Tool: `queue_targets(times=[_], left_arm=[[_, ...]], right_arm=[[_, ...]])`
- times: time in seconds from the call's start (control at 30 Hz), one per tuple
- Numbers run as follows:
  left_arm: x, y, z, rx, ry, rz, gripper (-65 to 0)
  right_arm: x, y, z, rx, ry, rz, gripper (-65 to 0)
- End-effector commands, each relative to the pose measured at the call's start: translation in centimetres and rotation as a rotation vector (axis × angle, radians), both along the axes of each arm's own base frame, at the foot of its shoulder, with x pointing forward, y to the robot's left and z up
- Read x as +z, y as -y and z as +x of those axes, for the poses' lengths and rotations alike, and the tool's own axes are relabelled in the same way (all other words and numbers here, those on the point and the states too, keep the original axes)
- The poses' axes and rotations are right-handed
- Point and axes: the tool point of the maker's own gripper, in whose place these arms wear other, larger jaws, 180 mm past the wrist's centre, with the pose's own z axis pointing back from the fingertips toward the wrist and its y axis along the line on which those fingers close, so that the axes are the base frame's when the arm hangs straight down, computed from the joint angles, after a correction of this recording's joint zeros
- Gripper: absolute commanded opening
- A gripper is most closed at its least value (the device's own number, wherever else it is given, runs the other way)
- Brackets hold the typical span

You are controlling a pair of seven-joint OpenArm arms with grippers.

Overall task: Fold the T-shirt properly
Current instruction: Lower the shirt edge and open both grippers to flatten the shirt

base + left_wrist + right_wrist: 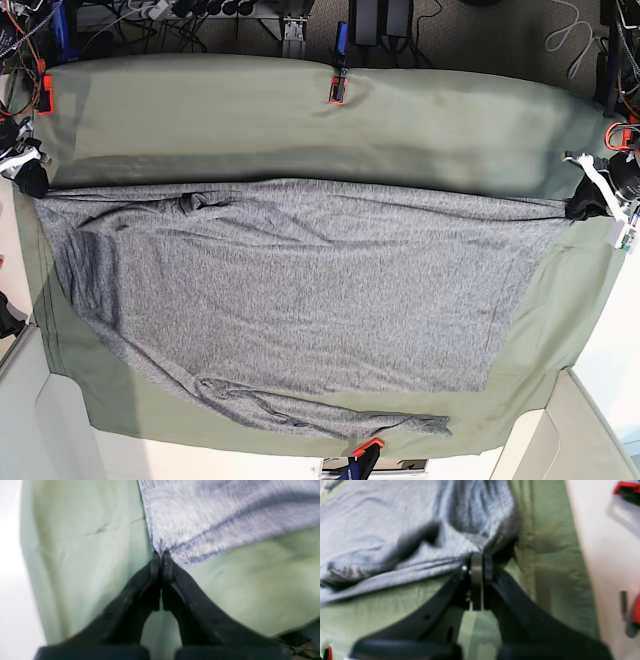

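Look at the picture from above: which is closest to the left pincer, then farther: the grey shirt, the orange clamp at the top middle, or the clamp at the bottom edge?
From the left pincer:
1. T-shirt, pinched in it.
2. Top-middle orange clamp, far edge.
3. Bottom orange clamp, near edge; these two clamps are almost too close to call.

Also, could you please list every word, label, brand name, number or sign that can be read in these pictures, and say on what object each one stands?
None: no readable text appears in any view.
T-shirt: plain grey knit, no print or visible tag.
Green cloth: plain.
Orange clamp: no marking can be made out; too small.
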Motion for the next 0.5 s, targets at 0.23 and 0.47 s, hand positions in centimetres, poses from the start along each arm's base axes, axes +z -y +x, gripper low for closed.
queue_targets(times=[0.23, 0.47], left_arm=[[3.0, -3.2, -1.9, 0.037, 0.036, 0.019, -65.0], [1.2, -3.1, -4.6, 0.030, -0.043, 0.004, -65.0]], right_arm=[[1.8, 2.7, -0.9, 0.018, 0.000, -0.090, -65.0], [0.7, 3.2, -3.2, 0.038, -0.061, -0.106, -65.0]])
